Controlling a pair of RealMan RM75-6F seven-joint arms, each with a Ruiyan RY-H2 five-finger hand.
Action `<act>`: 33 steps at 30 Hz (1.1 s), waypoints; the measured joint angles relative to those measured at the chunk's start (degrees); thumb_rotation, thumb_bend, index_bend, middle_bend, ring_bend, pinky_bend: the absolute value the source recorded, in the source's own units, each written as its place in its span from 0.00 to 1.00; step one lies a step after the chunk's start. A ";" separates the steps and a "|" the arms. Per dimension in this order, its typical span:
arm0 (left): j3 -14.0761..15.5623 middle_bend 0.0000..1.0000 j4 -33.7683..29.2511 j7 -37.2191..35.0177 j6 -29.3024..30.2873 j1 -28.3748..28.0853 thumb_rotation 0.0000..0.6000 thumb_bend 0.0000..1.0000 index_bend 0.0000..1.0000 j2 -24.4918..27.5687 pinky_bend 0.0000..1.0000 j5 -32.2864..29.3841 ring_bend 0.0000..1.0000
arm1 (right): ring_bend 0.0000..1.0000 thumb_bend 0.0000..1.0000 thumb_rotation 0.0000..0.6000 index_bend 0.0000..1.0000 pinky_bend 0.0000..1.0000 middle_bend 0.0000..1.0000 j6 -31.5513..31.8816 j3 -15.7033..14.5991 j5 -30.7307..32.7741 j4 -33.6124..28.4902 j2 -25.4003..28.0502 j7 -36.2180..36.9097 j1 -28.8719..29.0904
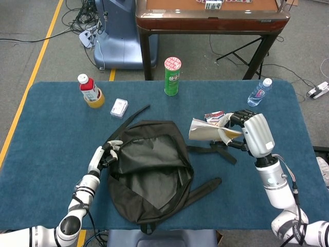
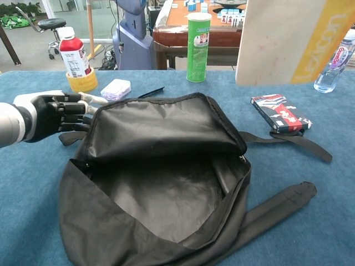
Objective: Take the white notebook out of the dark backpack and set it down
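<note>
The dark backpack (image 1: 149,170) lies open on the blue table, its flap (image 2: 161,127) folded back and its inside bare. My left hand (image 1: 105,154) grips the bag's left rim, seen also in the chest view as my left hand (image 2: 52,113). My right hand (image 1: 249,134) holds the white notebook (image 1: 205,131) in the air to the right of the bag, above the strap. In the chest view the notebook (image 2: 288,39), white with a yellow band, fills the top right; the right hand itself is out of that frame.
A red-and-black packet (image 1: 216,117) lies under the held notebook. A green can (image 1: 172,76), a white-capped red bottle (image 1: 90,91), a small white box (image 1: 119,107) and a water bottle (image 1: 258,92) stand along the far side. The backpack strap (image 1: 218,151) trails right.
</note>
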 measured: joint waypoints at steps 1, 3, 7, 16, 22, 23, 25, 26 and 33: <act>0.26 0.38 -0.33 -0.25 0.14 0.27 0.68 0.83 0.28 0.10 0.20 1.30 0.34 | 0.58 0.62 1.00 0.72 0.56 0.63 -0.64 0.10 0.62 1.06 -0.60 -0.02 0.32; 0.89 0.38 -1.08 -0.82 0.48 0.90 0.51 0.79 0.20 0.38 0.20 4.59 0.34 | 0.58 0.62 1.00 0.72 0.56 0.63 -2.31 0.35 2.16 3.89 -2.41 0.08 1.21; 2.56 0.37 -2.64 -1.79 0.43 1.98 0.30 0.65 0.14 1.41 0.20 11.02 0.34 | 0.58 0.62 1.00 0.72 0.56 0.63 -5.38 0.95 5.08 9.69 -6.65 0.28 3.17; 5.96 0.23 -6.52 -2.55 2.01 3.93 0.00 0.35 0.01 3.42 0.19 21.81 0.16 | 0.58 0.62 1.00 0.72 0.56 0.63 -10.59 2.56 9.39 18.99 -16.03 -0.44 8.22; 6.65 0.14 -7.57 -3.67 6.35 5.19 0.00 0.31 0.00 2.81 0.15 28.11 0.05 | 0.58 0.61 1.00 0.72 0.56 0.63 -13.06 3.36 11.45 23.03 -21.87 -1.83 11.24; 6.68 0.13 -7.75 -3.97 6.87 5.38 0.00 0.30 0.00 2.74 0.15 28.84 0.04 | 0.58 0.60 1.00 0.72 0.56 0.61 -13.48 3.52 11.96 23.45 -22.92 -2.16 11.73; 6.63 0.12 -8.45 -4.75 7.55 5.76 0.00 0.29 0.00 2.84 0.13 29.75 0.03 | 0.52 0.56 1.00 0.68 0.54 0.56 -14.42 3.58 12.63 23.43 -23.95 -2.44 12.29; 6.54 0.12 -8.76 -5.05 7.76 5.89 0.00 0.29 0.00 2.99 0.12 29.89 0.03 | 0.48 0.53 1.00 0.62 0.51 0.52 -15.13 3.46 12.84 22.96 -24.13 -2.47 12.47; 5.15 0.09 -9.40 -6.05 7.99 6.23 0.00 0.28 0.00 5.58 0.09 28.64 0.01 | 0.17 0.34 1.00 0.10 0.27 0.18 -20.54 1.37 13.01 14.60 -19.98 -2.17 12.60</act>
